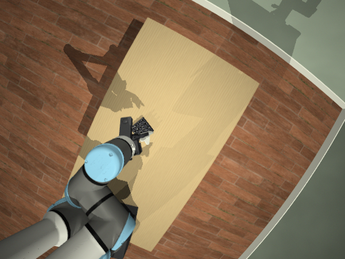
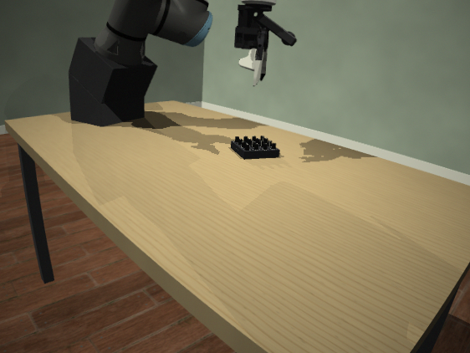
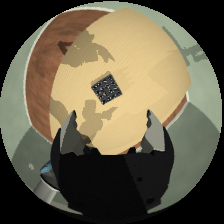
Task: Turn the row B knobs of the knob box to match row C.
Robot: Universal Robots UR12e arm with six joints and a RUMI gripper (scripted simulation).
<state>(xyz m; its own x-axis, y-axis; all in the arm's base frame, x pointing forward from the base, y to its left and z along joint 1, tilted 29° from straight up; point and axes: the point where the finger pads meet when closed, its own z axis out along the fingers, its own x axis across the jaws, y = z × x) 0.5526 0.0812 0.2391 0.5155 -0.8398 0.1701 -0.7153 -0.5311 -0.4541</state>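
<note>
The knob box [image 2: 252, 148] is a small black square box with several short black knobs on top. It lies flat on the wooden table [image 2: 251, 209], toward the back. It also shows in the overhead view [image 1: 142, 126] and in the wrist view [image 3: 107, 89]. The knob marks and the socket side are too small to read. My gripper [image 2: 258, 79] hangs high above the box, fingers pointing down. It is open and empty. In the wrist view both fingers stand wide apart with the box far below them.
The arm's black base [image 2: 109, 81] stands on the table's far left corner. A green wall [image 2: 355, 63] runs behind the table. The floor is red brick [image 1: 276, 138]. Arm shadows fall on the table near the box.
</note>
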